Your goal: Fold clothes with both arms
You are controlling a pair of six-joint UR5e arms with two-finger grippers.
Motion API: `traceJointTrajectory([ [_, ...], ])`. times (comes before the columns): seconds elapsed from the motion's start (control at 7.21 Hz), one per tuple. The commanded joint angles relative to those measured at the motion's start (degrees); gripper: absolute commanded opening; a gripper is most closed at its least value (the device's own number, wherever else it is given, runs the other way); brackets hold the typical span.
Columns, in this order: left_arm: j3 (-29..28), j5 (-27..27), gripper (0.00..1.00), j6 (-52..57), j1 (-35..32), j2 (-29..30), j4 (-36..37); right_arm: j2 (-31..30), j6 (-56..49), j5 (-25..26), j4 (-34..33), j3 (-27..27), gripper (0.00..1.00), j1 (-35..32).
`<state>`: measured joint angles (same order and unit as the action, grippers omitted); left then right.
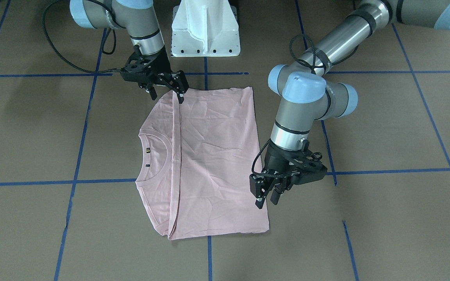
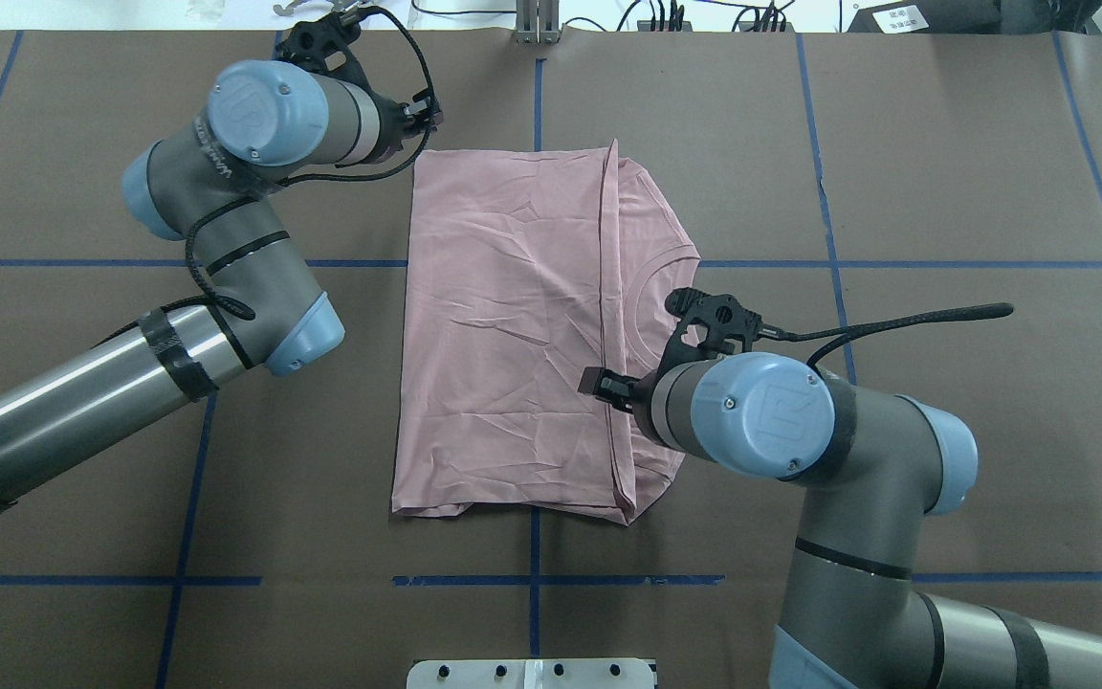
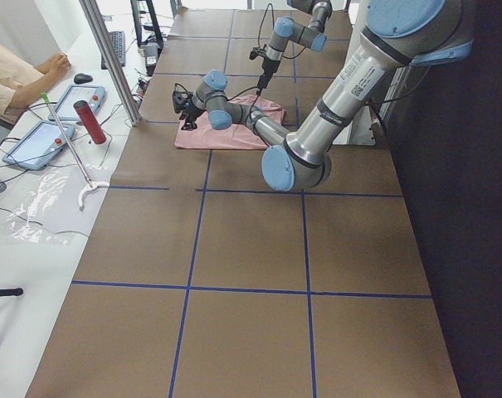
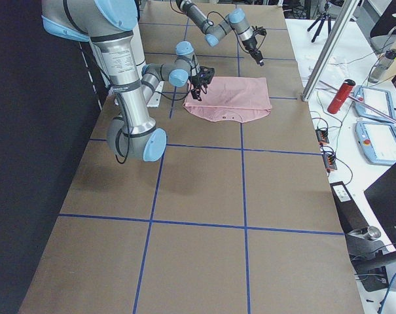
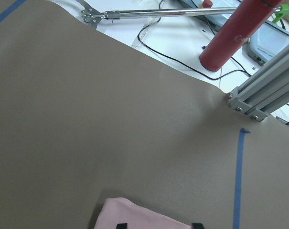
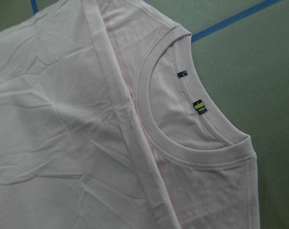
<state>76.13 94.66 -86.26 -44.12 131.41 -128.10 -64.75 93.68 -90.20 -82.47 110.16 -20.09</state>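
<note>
The pale pink T-shirt [image 1: 217, 156] [image 2: 503, 325] lies flat on the brown table, one part folded over up to the ribbed collar [image 6: 158, 138] [image 1: 158, 156], so the print is hidden. My left gripper [image 1: 266, 199] hangs open just over the shirt's far corner, on the side away from the collar. In the left wrist view its fingertips [image 5: 121, 225] flank the pink edge [image 5: 139, 217] and hold nothing. My right gripper [image 1: 166, 93] [image 2: 599, 383] is open above the fold line at the shirt's near edge, with one finger over the cloth.
The white pedestal base [image 1: 205, 31] stands at the robot's side of the table. Blue tape lines [image 1: 74, 181] grid the brown surface. Past the far edge are a red cylinder [image 5: 235, 33], an aluminium post [image 5: 261, 95], cables, and a seated person [image 3: 10, 79] at a side desk.
</note>
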Motion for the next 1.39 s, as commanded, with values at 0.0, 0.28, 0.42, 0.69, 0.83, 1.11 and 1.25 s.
traceJointTrajectory([
  [0.0,5.33,5.00,0.54,0.13,-2.28,-3.69,0.04,2.15,-3.85,-1.47,-3.55,-2.74,1.00,3.64],
  [0.28,5.26,5.01,0.54,0.13,-2.29,-4.05,0.04,4.89,-8.75,-1.47,-9.18,-4.25,1.00,4.18],
  [0.42,5.26,5.01,0.54,0.05,-2.29,-4.05,0.04,4.37,-9.12,-1.47,-9.28,-4.51,1.00,4.44],
  [0.69,5.26,5.01,0.54,-0.04,-2.38,-4.05,0.04,4.28,-12.55,-1.47,-9.37,-6.96,1.00,5.06],
  [0.83,5.34,5.01,0.54,-0.13,-2.29,-4.05,0.04,4.10,-13.34,-1.55,-9.37,-7.24,1.00,5.49],
  [1.11,5.34,5.01,0.54,-0.22,-2.29,-4.05,0.04,4.10,-16.85,-2.08,-12.78,-6.80,1.00,5.24],
  [1.25,5.34,5.01,0.54,-0.31,-2.29,-4.05,0.04,4.01,-17.38,-2.08,-13.06,-6.62,1.00,4.97],
])
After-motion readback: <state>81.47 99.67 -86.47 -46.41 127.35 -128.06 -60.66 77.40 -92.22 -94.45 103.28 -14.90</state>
